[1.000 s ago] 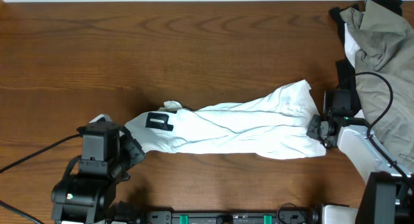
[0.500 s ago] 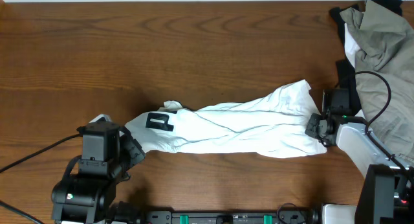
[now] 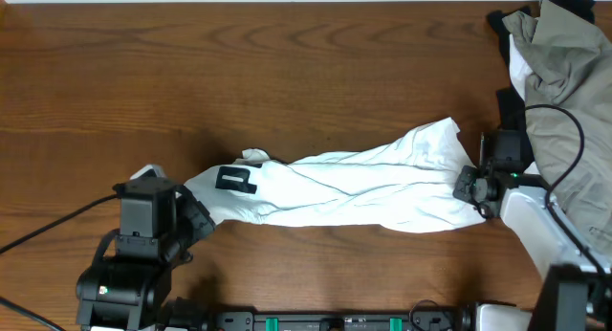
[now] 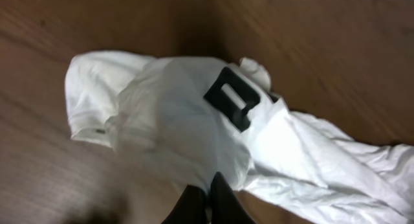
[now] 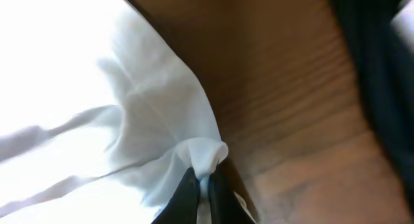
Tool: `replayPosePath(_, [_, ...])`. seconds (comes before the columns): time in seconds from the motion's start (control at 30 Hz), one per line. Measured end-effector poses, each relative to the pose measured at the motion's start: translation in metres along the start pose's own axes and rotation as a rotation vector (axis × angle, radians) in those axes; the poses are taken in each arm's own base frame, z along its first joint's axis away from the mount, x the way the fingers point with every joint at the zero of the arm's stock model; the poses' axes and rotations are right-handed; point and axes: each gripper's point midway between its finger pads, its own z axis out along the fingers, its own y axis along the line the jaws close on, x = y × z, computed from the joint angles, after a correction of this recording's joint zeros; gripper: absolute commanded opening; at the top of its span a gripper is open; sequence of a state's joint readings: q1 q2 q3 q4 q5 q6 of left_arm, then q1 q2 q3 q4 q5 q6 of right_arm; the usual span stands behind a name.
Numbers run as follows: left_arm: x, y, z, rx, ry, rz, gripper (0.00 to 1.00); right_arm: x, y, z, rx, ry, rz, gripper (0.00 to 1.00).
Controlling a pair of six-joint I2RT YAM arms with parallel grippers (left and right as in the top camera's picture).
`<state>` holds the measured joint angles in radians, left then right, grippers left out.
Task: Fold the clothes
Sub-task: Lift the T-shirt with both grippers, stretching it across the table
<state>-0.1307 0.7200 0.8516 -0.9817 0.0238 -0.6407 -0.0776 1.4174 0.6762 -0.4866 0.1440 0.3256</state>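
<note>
The white T-shirt lies stretched in a long wrinkled band across the wooden table, its black block print near the left end. My left gripper is shut on the shirt's left lower edge; in the left wrist view the fingers pinch white cloth just below the print. My right gripper is shut on the shirt's right end; in the right wrist view a bunched fold of cloth sits between the fingertips.
An olive-grey garment with black cloth under it lies heaped at the table's right edge, close behind my right arm. Bare wooden table lies behind the shirt.
The shirt and both arms stay almost still; the right gripper shifts very slightly.
</note>
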Motion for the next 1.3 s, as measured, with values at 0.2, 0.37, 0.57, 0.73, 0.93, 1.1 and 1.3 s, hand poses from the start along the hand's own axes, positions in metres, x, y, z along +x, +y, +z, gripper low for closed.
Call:
replayPosePath(0.2, [-0.009, -0.008, 0.0, 0.031, -0.037, 0.016, 0.06, -0.047, 0.011, -0.047, -0.067, -0.173, 0.003, 0.07])
replayPosePath(0.37, [-0.009, -0.008, 0.0, 0.031, -0.037, 0.019, 0.06, -0.046, 0.009, -0.055, -0.066, -0.168, -0.001, 0.07])
replayPosePath(0.57, [-0.009, -0.008, 0.0, 0.031, -0.038, 0.027, 0.06, -0.029, 0.004, -0.05, -0.043, -0.093, -0.013, 0.08])
replayPosePath(0.73, [-0.009, -0.008, 0.0, 0.031, -0.038, 0.034, 0.06, -0.021, 0.002, -0.049, -0.033, -0.061, -0.018, 0.11])
replayPosePath(0.93, [-0.009, -0.008, 0.0, 0.031, -0.038, 0.034, 0.06, -0.011, -0.001, -0.048, -0.019, -0.021, -0.027, 0.12])
replayPosePath(1.1, [-0.009, -0.008, 0.0, 0.032, -0.038, 0.034, 0.06, -0.01, -0.002, -0.048, -0.019, -0.017, -0.034, 0.01])
replayPosePath(1.3, [-0.01, -0.008, 0.0, 0.033, -0.039, 0.034, 0.06, -0.013, -0.001, -0.048, -0.023, -0.029, -0.033, 0.01])
